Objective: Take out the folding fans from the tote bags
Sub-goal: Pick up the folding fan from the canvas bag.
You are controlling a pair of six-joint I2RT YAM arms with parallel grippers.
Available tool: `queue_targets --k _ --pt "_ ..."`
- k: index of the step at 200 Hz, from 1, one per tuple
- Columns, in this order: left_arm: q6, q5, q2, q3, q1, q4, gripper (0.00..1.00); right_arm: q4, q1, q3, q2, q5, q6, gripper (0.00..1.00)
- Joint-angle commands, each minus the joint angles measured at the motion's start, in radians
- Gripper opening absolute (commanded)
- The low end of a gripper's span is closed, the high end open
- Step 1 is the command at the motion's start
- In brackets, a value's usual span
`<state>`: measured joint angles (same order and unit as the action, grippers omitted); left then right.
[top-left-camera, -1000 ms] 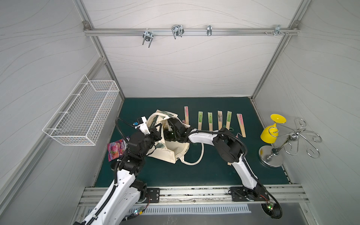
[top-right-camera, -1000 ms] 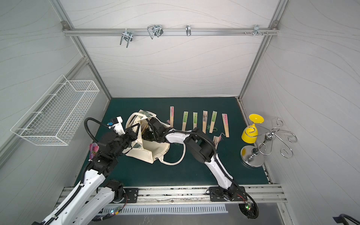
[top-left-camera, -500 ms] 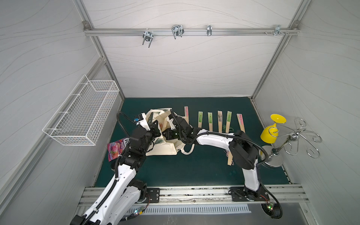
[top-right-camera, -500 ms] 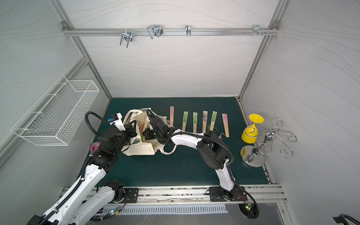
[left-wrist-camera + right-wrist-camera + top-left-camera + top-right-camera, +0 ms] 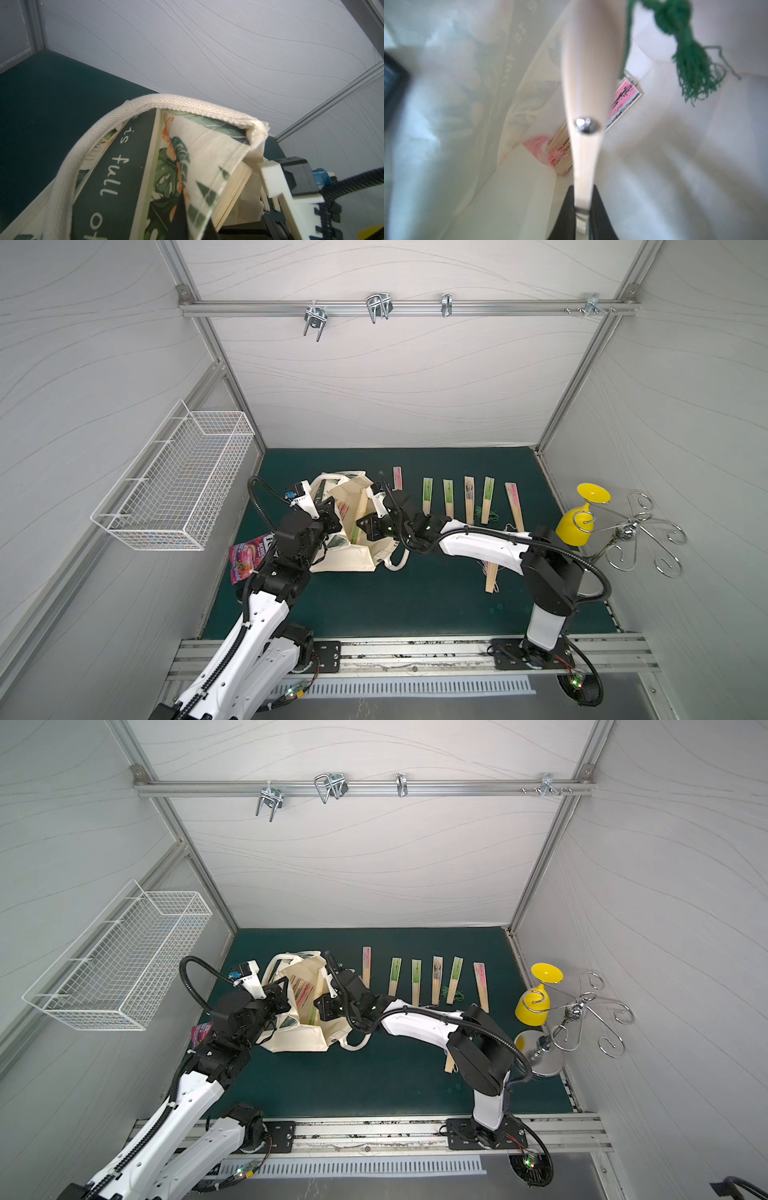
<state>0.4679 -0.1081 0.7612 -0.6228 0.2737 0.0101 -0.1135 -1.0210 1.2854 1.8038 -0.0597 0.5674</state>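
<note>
Inside the tote bag, right tool pinches a blurred fan; left tool clamps its cloth.

1. The green table bears a cream tote bag near its left edge.
2. Six fans lie in a row toward the back edge; another fan lies right of centre.
3. A snack packet lies at the left edge, a metal stand at the right.

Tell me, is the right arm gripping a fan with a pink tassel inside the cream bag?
Not quite: the tassel on the fan held by the right gripper is green, not pink, as the right wrist view shows. The rest is right.
</note>
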Motion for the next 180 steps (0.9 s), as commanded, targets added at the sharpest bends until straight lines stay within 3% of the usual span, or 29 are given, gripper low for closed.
queue_targets --k 1,180 --pt "-0.003 -0.021 0.004 -0.048 -0.007 -0.013 0.0 0.019 0.002 -0.012 -0.05 -0.003 -0.04 0.0" --pt "0.009 -0.048 0.024 -0.041 -0.006 -0.013 0.0 0.034 0.03 -0.089 -0.352 -0.003 -0.143 0.0"
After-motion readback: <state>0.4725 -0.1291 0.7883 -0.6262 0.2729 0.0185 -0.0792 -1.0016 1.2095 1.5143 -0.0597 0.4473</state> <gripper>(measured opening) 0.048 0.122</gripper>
